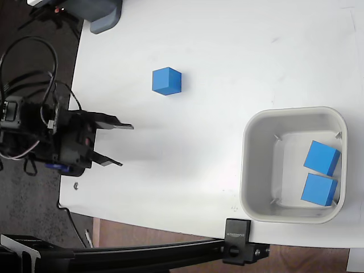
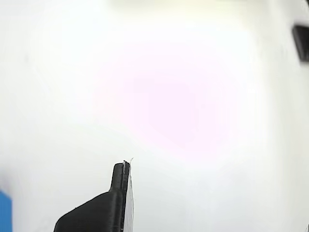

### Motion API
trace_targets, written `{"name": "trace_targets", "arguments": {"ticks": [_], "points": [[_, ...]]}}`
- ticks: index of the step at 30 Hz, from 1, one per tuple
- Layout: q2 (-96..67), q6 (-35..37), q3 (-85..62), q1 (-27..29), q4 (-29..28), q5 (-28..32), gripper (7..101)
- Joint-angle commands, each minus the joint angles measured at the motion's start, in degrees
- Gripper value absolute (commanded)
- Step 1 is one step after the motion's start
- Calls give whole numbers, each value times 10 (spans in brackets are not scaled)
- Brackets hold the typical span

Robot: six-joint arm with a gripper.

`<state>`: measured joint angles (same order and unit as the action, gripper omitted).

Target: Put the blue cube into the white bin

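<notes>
Because the gripper (image 1: 121, 145) sits at the worktop's (image 1: 227, 57) left edge in the fixed view, with nothing between its fingers, the step in hand looks to be the reach for the one loose cube (image 1: 166, 81). The fingers (image 1: 114, 125) stand well spread, wider than the cube by the look of it, pointing rightward over bare white surface, holding nothing and, as far as can be told, touching nothing. The wrist view adds little: one dark finger (image 2: 113, 203) rises from the bottom edge against a washed-out white top, and a sliver of blue at the lower left border is probably the cube, though too little shows to be sure. Further right, the cube rests alone toward the back of the worktop, left of centre, well apart from the gripper and slightly turned against the table's edges. To do this well, the arm should likely travel back and right until the fingers straddle the cube, turn the wrist so the pads meet two opposite flat faces, not the corners, then descend before closing. At the front right corner sits the bin (image 1: 259, 122), two blue cubes (image 1: 321, 157) already lying against its right wall; its left half is free for the drop.
</notes>
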<state>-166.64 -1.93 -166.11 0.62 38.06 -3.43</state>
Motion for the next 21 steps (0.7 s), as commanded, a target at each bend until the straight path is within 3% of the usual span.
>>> {"name": "trace_targets", "arguments": {"ticks": [1,7,14,21], "points": [[170,3,125,-11,-54,3,992],[394,-47,300,-113,-58,-54,1000],[433,-149,314,-256,-44,-134,1000],[465,-206,336,-331,-17,-164,1000]]}}
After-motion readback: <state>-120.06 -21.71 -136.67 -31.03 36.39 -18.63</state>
